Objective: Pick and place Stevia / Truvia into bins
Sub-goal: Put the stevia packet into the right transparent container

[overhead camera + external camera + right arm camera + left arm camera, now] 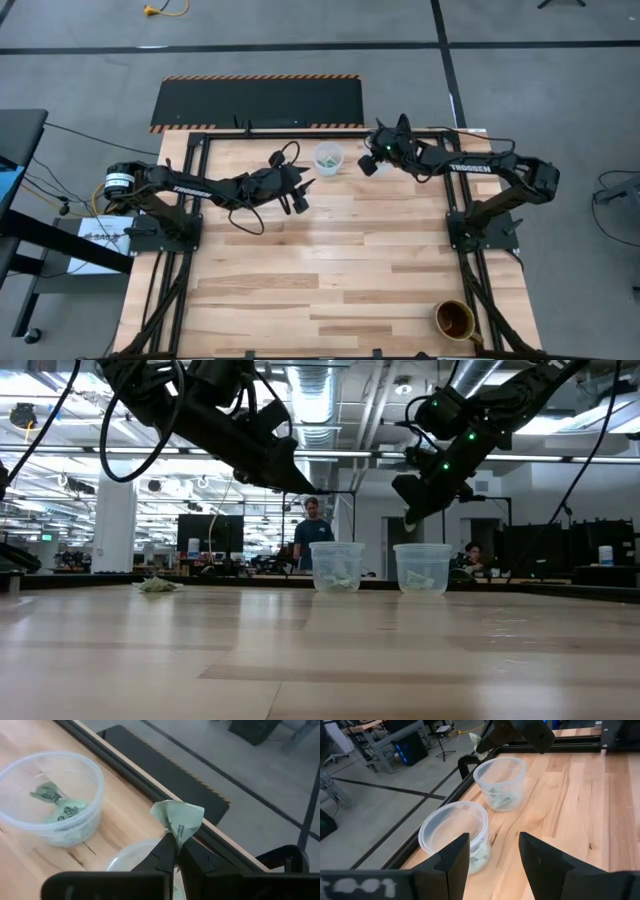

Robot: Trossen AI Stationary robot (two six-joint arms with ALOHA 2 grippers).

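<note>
Standing side by side at the far edge of the table, 2 clear bins hold the sorted packets. The left bin contains several crumpled green-and-white packets, seen through its wall in the right wrist view. The right bin also shows pale packets at its bottom, though in the high view the right arm covers most of it.

Just above the right bin's rim, the right gripper is pinched shut on 1 folded pale green Stevia packet, its printing too small to read.

Near the left bin, on the side away from the right bin, the left gripper hovers over the table with its fingers spread apart and nothing between them.

Well apart from both bins, at the near right corner, sits a brown cup. In the low view a small green crumpled heap lies far left of the bins; what it is cannot be made out. A person stands in the room beyond the left bin.
</note>
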